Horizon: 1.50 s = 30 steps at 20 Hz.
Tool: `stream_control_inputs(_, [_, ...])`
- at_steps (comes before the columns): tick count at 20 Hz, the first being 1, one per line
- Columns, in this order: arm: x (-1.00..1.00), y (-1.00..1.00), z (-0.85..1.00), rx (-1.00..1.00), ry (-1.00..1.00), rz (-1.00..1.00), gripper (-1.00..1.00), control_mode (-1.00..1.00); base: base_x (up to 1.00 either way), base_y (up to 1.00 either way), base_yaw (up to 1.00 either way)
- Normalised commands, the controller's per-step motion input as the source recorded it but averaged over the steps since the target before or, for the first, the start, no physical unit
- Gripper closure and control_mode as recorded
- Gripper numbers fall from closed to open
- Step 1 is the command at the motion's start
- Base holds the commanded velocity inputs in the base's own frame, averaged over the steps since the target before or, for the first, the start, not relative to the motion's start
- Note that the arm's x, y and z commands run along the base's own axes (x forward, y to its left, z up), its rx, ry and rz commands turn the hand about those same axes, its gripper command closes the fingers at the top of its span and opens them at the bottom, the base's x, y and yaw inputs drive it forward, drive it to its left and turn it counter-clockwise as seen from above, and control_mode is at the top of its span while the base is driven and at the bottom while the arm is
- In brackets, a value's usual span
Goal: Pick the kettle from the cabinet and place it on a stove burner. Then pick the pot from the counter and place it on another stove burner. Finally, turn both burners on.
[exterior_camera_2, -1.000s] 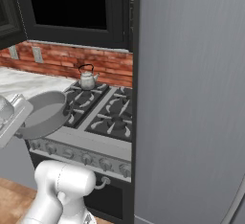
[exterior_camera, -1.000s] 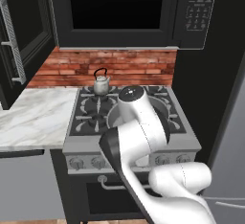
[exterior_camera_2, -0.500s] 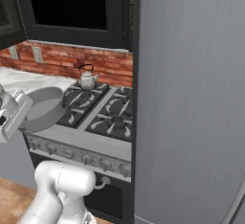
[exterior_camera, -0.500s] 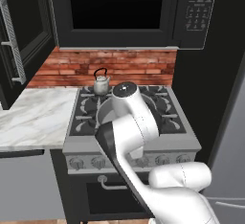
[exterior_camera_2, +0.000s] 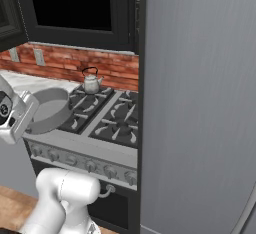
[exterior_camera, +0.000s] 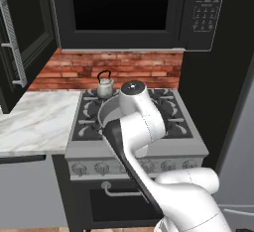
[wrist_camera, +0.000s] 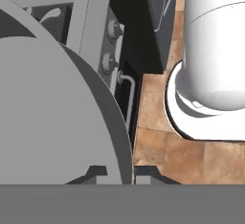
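The wide grey pot [exterior_camera_2: 50,109] hangs over the front left part of the stove, a little above the grates. My gripper [exterior_camera_2: 29,120] is shut on its near rim. In the hand view the pot [wrist_camera: 57,122] covers the left half, and the gripper [wrist_camera: 122,172] pinches its edge between the two dark tips. From the left base view a slice of the pot [exterior_camera: 107,114] peeks out left of my arm. The small silvery kettle [exterior_camera: 104,87] with its black arched handle stands upright on the back left burner; it is the kettle [exterior_camera_2: 91,82] seen behind the pot.
The steel range has black grates [exterior_camera_2: 120,114] and a row of front knobs [exterior_camera: 101,168]. The marble counter [exterior_camera: 34,122] adjoins it on the left. A black microwave [exterior_camera: 119,8] hangs above, and a tall grey fridge [exterior_camera_2: 200,103] stands to the right. A black cabinet door [exterior_camera: 25,28] is at far left.
My gripper has shifted the pot only slightly over the stove's front left corner. The kettle has stayed in place.
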Motion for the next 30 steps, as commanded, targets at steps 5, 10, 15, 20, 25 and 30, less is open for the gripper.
stream_control_inputs(5, [0.39,-0.01,0.00,0.00,0.01,0.00,1.00,-1.00,0.00,0.00,0.00])
stream_control_inputs(10, [0.39,0.00,-0.01,0.03,0.04,0.00,1.00,-1.00,0.00,0.00,0.00])
stream_control_inputs(15, [0.42,0.00,-0.03,0.07,0.07,0.00,1.00,-1.00,0.00,0.00,0.00])
stream_control_inputs(20, [0.45,0.00,-0.07,0.07,0.07,0.00,1.00,-1.00,0.00,0.00,0.00])
stream_control_inputs(25, [0.30,0.00,-0.15,0.02,0.01,0.00,1.00,-1.00,0.00,0.00,0.00])
stream_control_inputs(30, [0.13,0.00,-0.24,0.00,-0.02,0.00,1.00,-1.00,0.00,0.00,0.00])
